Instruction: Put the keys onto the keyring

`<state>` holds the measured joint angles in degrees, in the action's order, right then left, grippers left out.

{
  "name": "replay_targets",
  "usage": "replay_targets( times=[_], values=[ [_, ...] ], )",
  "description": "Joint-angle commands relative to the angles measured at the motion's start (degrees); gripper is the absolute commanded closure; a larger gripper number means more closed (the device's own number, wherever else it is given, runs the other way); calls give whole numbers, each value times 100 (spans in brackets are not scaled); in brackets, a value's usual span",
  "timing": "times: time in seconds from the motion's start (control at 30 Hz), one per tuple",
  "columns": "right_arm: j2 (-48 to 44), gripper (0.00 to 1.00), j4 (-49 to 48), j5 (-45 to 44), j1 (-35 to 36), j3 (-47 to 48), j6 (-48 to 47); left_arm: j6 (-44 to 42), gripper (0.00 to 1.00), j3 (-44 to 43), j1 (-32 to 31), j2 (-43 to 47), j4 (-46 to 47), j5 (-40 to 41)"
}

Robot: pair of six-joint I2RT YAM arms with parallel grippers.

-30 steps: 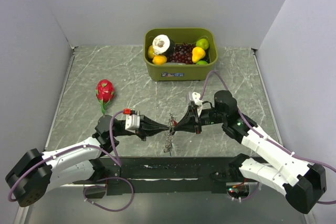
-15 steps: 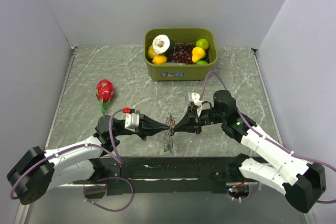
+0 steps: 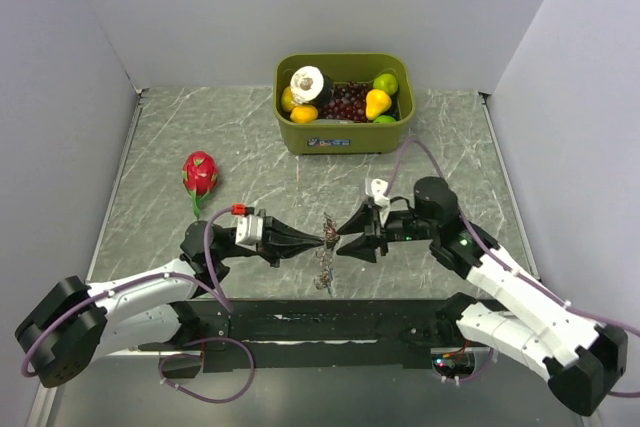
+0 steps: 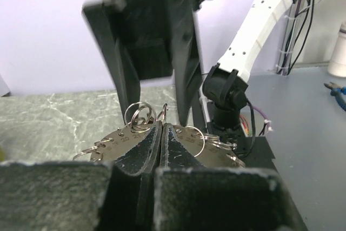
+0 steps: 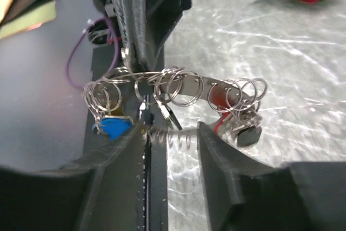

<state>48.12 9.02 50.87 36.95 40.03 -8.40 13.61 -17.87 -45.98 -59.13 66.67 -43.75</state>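
Observation:
The keyring [image 3: 325, 244], a thin grey metal band strung with small split rings, hangs in mid-air above the table's near middle. My left gripper [image 3: 320, 237] is shut on its edge; in the left wrist view the band [image 4: 189, 136] fans out on both sides of the closed tips [image 4: 161, 126]. Several keys dangle from it: a blue one [image 5: 113, 127], a red one [image 5: 219, 101], a black one [image 5: 246, 134]. My right gripper [image 3: 346, 237] stands open just right of the ring. Its fingers [image 5: 216, 150] point at the band [image 5: 186, 86] from the right without touching it.
A green bin [image 3: 345, 134] full of fruit stands at the back centre. A red dragon fruit [image 3: 200, 174] lies on the marble table to the left. Side walls close in the workspace on both sides.
My right gripper has opened, let go of the keyring and drawn back slightly to the right. The left gripper has kept its grip and hardly moved.

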Motion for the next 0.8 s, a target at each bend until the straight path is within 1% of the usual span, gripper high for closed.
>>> replay_targets(
  times=[0.0,0.17,0.23,0.27,0.3,0.4,0.43,0.6,0.77],
  values=[
    [-671,39,-14,-412,14,154,-91,-437,99,-243,-25,262,-189,-29],
    [-760,36,-110,-140,14,435,-47,-710,99,-270,-25,385,-664,24],
    [-681,37,-382,201,23,470,101,-710,99,-279,-25,385,-735,24],
    [-559,39,-461,308,40,531,146,-710,99,-279,-25,368,-735,15],
    [-480,48,-514,353,84,567,190,-710,99,-287,-25,350,-744,-2],
    [-102,56,-463,301,304,743,94,-666,99,-279,-25,297,-674,-29],
    [-14,58,-419,274,374,769,67,-658,99,-270,-25,297,-612,-29],
    [347,58,-532,160,532,770,40,-596,99,-279,-25,236,-541,-73],
    [488,55,-550,-7,550,725,6,-596,99,-287,-25,262,-559,-99]
  ],
)
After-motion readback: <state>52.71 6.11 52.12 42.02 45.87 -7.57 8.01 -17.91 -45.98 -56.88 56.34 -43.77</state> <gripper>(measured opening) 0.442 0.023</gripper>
